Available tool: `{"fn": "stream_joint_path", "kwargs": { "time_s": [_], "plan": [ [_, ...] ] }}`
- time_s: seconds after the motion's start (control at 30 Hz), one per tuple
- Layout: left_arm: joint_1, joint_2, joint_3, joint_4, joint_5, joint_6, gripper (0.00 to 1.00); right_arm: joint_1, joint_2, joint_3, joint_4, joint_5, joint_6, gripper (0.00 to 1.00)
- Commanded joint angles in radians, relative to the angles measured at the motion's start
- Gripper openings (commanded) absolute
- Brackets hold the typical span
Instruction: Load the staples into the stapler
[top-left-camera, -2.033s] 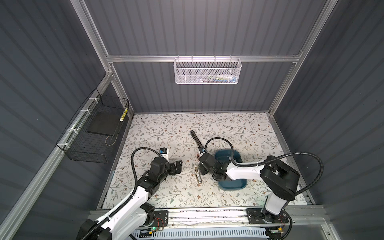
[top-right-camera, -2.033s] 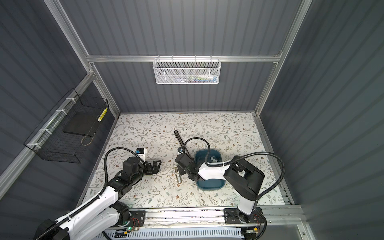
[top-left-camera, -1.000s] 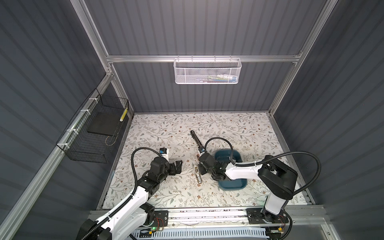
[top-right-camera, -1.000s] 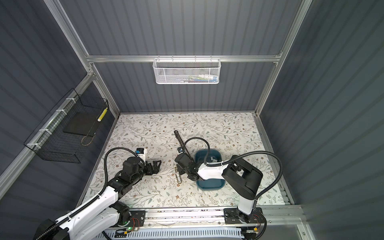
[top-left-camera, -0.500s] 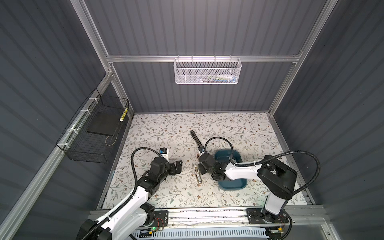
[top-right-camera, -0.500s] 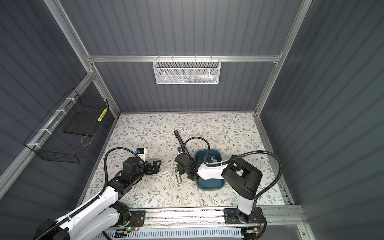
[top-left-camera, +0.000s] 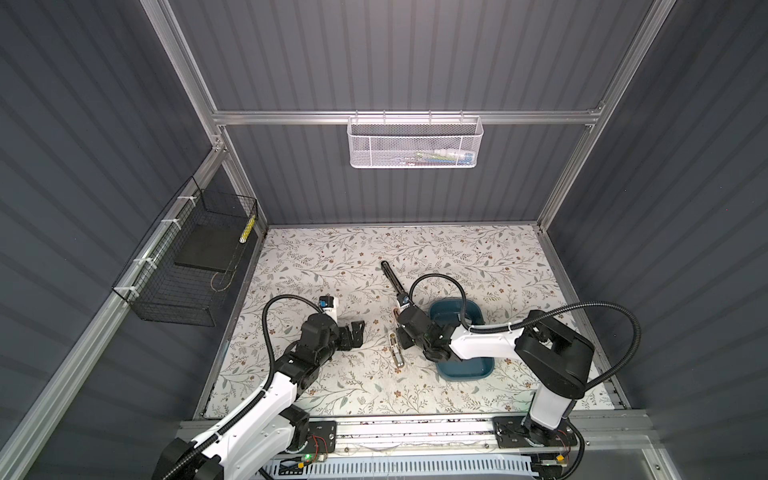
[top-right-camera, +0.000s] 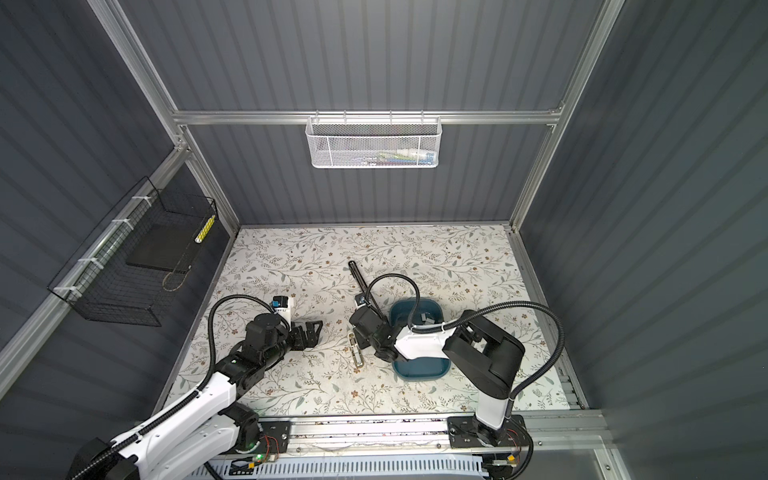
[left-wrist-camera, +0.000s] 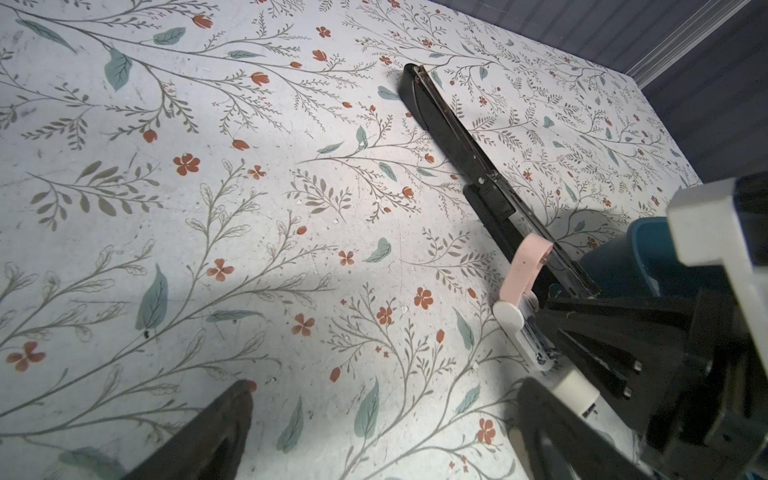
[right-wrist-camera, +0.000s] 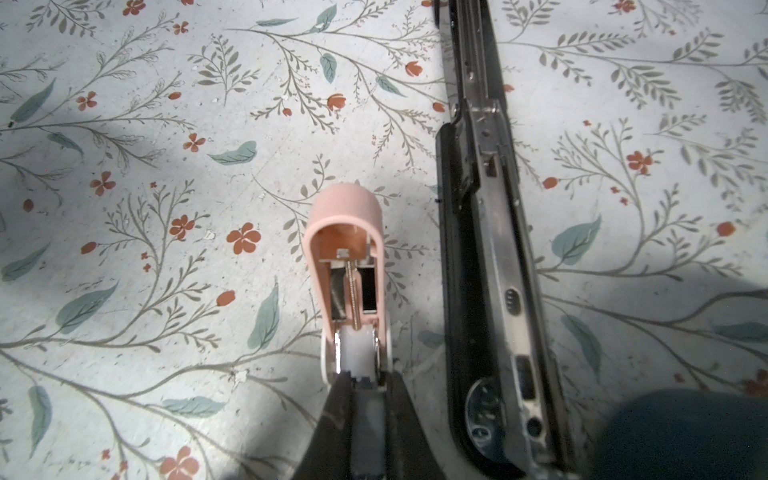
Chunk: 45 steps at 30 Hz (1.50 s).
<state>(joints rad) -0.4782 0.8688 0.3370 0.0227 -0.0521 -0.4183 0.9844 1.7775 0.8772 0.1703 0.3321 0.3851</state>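
Pink stapler (right-wrist-camera: 345, 232): lies hinged open on the table (top-left-camera: 332, 257), near the middle and toward the front edge.
Long axis: runs roughly front to back in both top views, leaning only slightly.
Pointing: the pink lid points toward the back wall with its hollow underside and thin spring facing up. The white and silver base (top-left-camera: 396, 353) points toward the front rail.
Lid height: the lid seems to rise off the hinge in the left wrist view, but I cannot tell whether its tip touches the table.
Right gripper (right-wrist-camera: 361, 382): its jaws are closed on a grey strip of staples, held at the open pink stapler by its hinge. It reaches in from the right.
Black stapler (top-left-camera: 392, 276): also folded open flat, just beside the pink one and nearly parallel to it. Its long axis slants from back-left to front-right, with the metal channel facing up.
Blue tray (top-left-camera: 465, 372): sits on the right of both staplers, partly under the right arm, with the black stapler's near end beside it.
Staples (top-right-camera: 424, 319): a few small grey pieces lie inside the tray; they are too small to count.
Left gripper (top-left-camera: 357, 332): its jaws are spread wide with nothing between them. It sits low over the table to the left of the pink stapler, aimed toward it and apart from it.
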Motion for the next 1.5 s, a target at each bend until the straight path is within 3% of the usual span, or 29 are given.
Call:
{"fn": "stream_joint_path", "kwargs": {
  "time_s": [0.0, 1.07, 1.47],
  "plan": [
    [-0.005, 0.004, -0.007, 0.011, 0.008, 0.007, 1.00, 0.001, 0.015, 0.008, -0.005, -0.004, 0.003, 0.05],
    [-0.005, 0.004, -0.007, 0.013, 0.008, 0.007, 1.00, 0.005, 0.009, -0.020, -0.025, -0.001, 0.019, 0.04],
    [-0.005, 0.007, -0.007, 0.013, 0.008, 0.007, 1.00, 0.010, -0.019, -0.044, -0.034, 0.001, 0.031, 0.11]
  ]
}}
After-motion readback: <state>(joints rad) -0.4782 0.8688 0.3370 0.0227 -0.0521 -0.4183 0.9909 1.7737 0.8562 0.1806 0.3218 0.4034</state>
